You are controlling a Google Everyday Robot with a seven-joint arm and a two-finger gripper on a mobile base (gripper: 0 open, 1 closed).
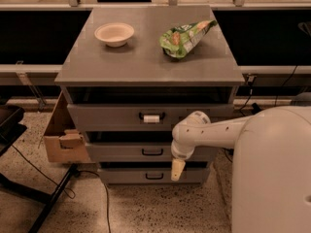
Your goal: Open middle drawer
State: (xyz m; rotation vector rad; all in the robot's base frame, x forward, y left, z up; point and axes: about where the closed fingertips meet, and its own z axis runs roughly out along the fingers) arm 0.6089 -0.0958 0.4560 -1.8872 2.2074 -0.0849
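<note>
The grey three-drawer cabinet (146,62) stands in the middle of the camera view. The middle drawer (121,153) has a flat grey front and a small black loop handle (152,152) at its centre. Its front stands slightly forward of the bottom drawer. My white arm reaches in from the right. My gripper (178,169) hangs downward at the end of it, to the right of the handle and a little below it, in front of the bottom drawer's right part. It holds nothing that I can see.
The top drawer (112,116) has a white tag on its handle (151,118). The bottom drawer (126,175) is narrower. A white bowl (114,34) and a green chip bag (187,33) lie on the cabinet top. A cardboard box (63,135) stands at the left. Cables cross the floor.
</note>
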